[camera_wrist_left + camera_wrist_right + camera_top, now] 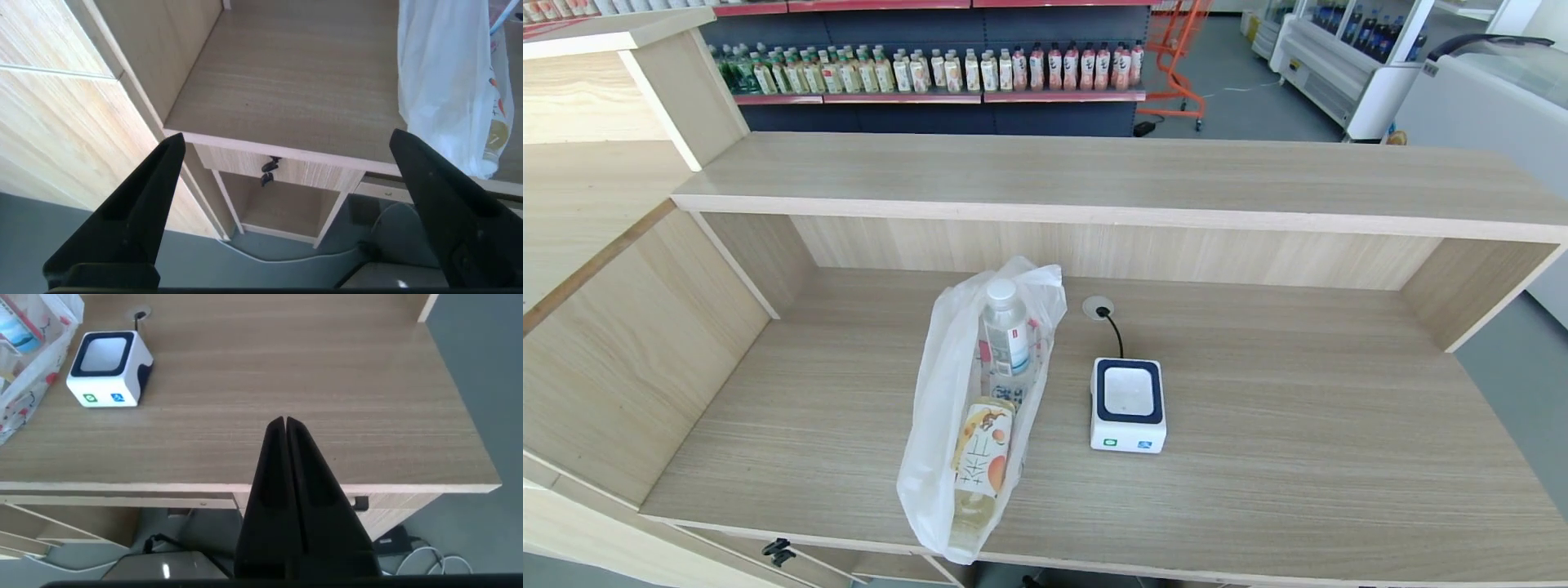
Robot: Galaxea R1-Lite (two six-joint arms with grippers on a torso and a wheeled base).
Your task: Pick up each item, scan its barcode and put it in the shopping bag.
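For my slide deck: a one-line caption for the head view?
A clear bottle and an orange-labelled bottle lie in the shopping bag, beside the scanner on the counter.

Wooden counter (1298,408) bears shopping bag (935,425) beside scanner (1128,404).

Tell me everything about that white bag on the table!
The shopping bag is thin, crinkled, see-through white plastic. It lies lengthwise on the wooden counter, its near end at the front edge, left of the scanner, not touching it. Inside lie two bottles: a clear bottle with a white cap and an orange-labelled bottle.
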